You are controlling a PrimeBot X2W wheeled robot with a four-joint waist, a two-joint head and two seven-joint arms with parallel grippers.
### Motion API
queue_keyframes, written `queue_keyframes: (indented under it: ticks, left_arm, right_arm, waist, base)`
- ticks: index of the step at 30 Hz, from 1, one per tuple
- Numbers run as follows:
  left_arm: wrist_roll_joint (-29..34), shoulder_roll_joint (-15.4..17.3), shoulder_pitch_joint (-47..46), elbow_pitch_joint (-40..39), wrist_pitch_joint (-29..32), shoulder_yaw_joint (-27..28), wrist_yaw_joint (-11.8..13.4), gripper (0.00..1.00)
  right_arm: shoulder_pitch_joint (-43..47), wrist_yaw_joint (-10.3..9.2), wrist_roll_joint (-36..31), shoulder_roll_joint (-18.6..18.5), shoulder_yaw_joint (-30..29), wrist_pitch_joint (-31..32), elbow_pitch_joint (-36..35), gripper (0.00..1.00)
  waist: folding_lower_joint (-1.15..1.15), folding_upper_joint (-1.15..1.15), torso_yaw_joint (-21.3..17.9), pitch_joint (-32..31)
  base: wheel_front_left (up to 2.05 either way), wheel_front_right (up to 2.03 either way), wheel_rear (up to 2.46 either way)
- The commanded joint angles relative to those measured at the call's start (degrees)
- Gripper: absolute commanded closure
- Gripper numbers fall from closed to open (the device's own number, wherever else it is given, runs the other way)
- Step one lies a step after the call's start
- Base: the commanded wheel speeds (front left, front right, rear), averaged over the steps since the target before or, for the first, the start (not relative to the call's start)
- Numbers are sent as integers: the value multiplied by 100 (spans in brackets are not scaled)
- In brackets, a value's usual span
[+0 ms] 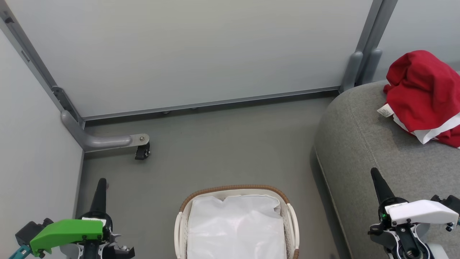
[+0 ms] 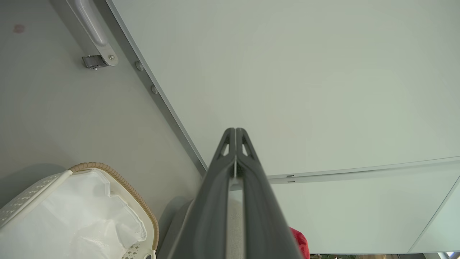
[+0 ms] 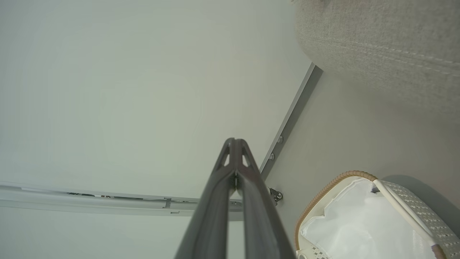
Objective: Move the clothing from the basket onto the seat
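My left gripper (image 1: 102, 181) and right gripper (image 1: 374, 172) were pinched shut, empty. The clothing (image 1: 424, 90) lay on the seat (image 1: 359, 144) beyond the right one; the basket (image 1: 233, 187) sat between them. The transfer looked done to me; next called only for a check.

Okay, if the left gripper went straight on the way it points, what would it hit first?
Most likely the pale grey flat partition panel: the shut left gripper points at it, with nothing visible between them, though depth is unclear.

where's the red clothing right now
In the head view the red clothing lies bunched on the grey seat at the upper right, close to the wall partition, apart from the basket at bottom centre.
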Motion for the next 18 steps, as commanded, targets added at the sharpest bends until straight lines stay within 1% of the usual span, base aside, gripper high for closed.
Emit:
queue_keyframes:
  ticks: [1,18]
  left_arm:
    - [-126,31,-139,-50,47,43,-34,100]
    - [-780,34,-205,-93,241,148,-39,100]
  right_arm:
    - [-97,-2,146,-34,-28,39,-57,100]
    - [-103,-1,913,-40,-104,244,-105,100]
  waist:
    - [0,0,-3,-1]
    - [0,0,-37,-9]
  base:
    - [0,0,0]
    - [0,0,0]
